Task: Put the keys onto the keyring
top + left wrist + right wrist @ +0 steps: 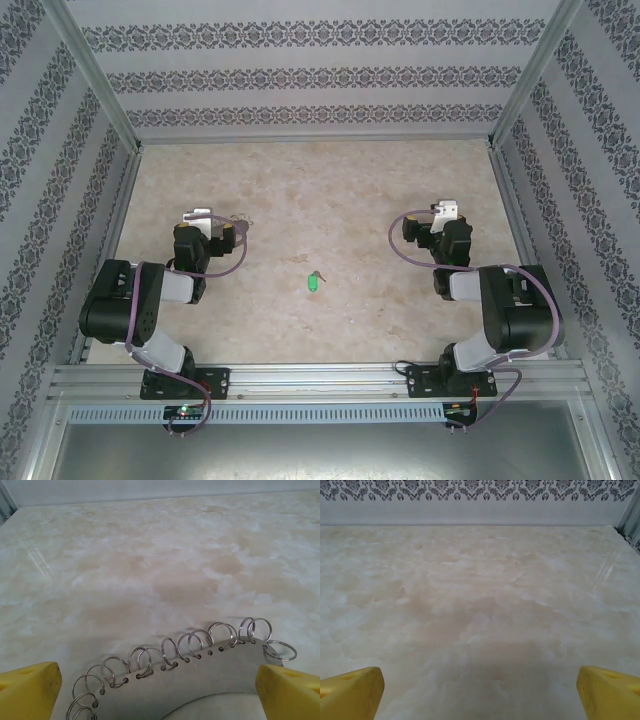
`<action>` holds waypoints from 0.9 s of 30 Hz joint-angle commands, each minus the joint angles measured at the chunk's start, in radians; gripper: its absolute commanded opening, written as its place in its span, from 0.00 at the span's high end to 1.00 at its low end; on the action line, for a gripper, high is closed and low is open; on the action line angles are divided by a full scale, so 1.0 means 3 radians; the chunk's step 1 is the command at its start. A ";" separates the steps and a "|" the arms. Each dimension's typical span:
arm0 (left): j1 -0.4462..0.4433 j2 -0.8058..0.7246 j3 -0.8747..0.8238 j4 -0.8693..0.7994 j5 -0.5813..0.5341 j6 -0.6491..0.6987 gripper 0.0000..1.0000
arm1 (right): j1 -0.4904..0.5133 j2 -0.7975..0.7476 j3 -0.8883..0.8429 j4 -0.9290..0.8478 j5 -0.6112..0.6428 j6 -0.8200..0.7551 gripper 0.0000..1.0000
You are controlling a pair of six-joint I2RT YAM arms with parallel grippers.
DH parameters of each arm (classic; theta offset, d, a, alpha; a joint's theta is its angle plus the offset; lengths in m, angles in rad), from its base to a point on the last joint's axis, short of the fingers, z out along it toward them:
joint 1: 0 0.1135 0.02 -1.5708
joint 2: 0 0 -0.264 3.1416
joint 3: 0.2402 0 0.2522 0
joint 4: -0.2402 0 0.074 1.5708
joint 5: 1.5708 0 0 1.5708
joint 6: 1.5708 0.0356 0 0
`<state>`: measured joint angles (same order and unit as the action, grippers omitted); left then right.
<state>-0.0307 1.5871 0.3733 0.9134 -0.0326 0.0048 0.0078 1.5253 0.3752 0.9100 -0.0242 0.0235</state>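
One tiny key (311, 284), bright green head

Mid-frame in the top view, on the desk (330, 180), between the two arms: key (311, 284). At the bottom of the left wrist view, between the left fingers (27, 692): plate (220, 680), rings (197, 642) along its far edge.

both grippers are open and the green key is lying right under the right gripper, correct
Not quite. The green key is not under the right gripper. The top external view shows it lying on the table about midway between the two grippers, apart from both. The right gripper and the left gripper are indeed open.
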 commanded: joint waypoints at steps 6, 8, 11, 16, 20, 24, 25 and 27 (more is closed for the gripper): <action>0.0031 -0.0003 0.0019 0.0128 0.0027 0.0050 0.00 | -0.0058 0.0010 0.0012 0.0089 -0.0111 0.0049 0.02; 0.0031 -0.0003 0.0019 0.0129 0.0030 0.0051 0.00 | -0.0058 0.0011 0.0012 0.0088 -0.0119 0.0050 0.02; 0.0031 -0.0003 0.0021 0.0130 0.0027 0.0051 0.00 | -0.0062 0.0009 0.0012 0.0091 -0.0121 0.0050 0.02; 0.0031 -0.0003 0.0023 0.0127 0.0031 0.0049 0.00 | -0.0067 0.0005 0.0007 0.0096 -0.0126 0.0058 0.02; 0.0031 -0.0001 0.0022 0.0130 0.0027 0.0050 0.00 | -0.0067 0.0006 0.0007 0.0095 -0.0129 0.0059 0.02; 0.0031 -0.0003 0.0024 0.0127 0.0029 0.0051 0.00 | -0.0066 0.0010 0.0007 0.0096 -0.0125 0.0057 0.02; 0.0031 -0.0003 0.0021 0.0129 0.0028 0.0051 0.00 | -0.0066 0.0008 0.0007 0.0096 -0.0126 0.0055 0.02; 0.0031 -0.0003 0.0023 0.0130 0.0027 0.0051 0.00 | -0.0067 0.0008 0.0012 0.0091 -0.0116 0.0055 0.02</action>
<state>-0.0307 1.5871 0.3733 0.9134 -0.0330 0.0048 0.0013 1.5253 0.3752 0.9096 -0.0433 0.0242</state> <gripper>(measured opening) 0.998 0.980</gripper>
